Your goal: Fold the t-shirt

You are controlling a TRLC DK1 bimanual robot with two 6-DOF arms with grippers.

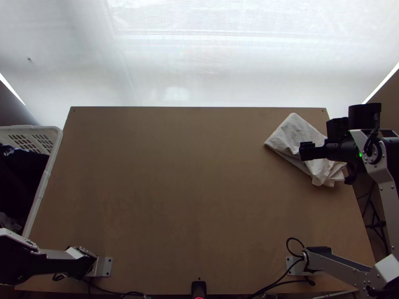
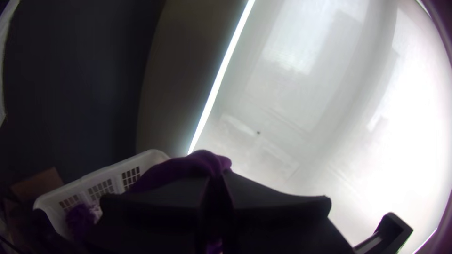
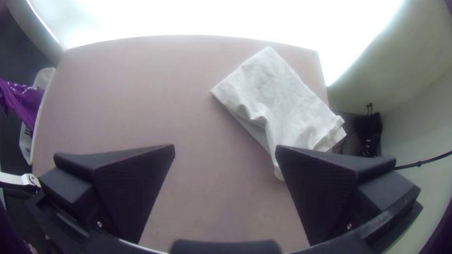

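Note:
In the top view my right gripper (image 1: 310,151) is above a white cloth (image 1: 293,133), which lies folded, with some creases, at the table's back right. The right wrist view shows this gripper (image 3: 226,148) open, fingers wide apart, nothing between them; one finger covers part of the white cloth (image 3: 282,99). My left gripper (image 2: 217,181) is shut on a dark cloth (image 2: 188,167), bunched between its fingers, with a basket behind it. Dark cloth (image 3: 23,101) with a light print hangs at the basket in the right wrist view.
A white basket (image 1: 56,137) with dark cloth (image 1: 25,172) stands at the table's left edge. Bare wood of the table (image 1: 174,189) spreads left of the white cloth. Black cables (image 1: 284,282) run along the near edge.

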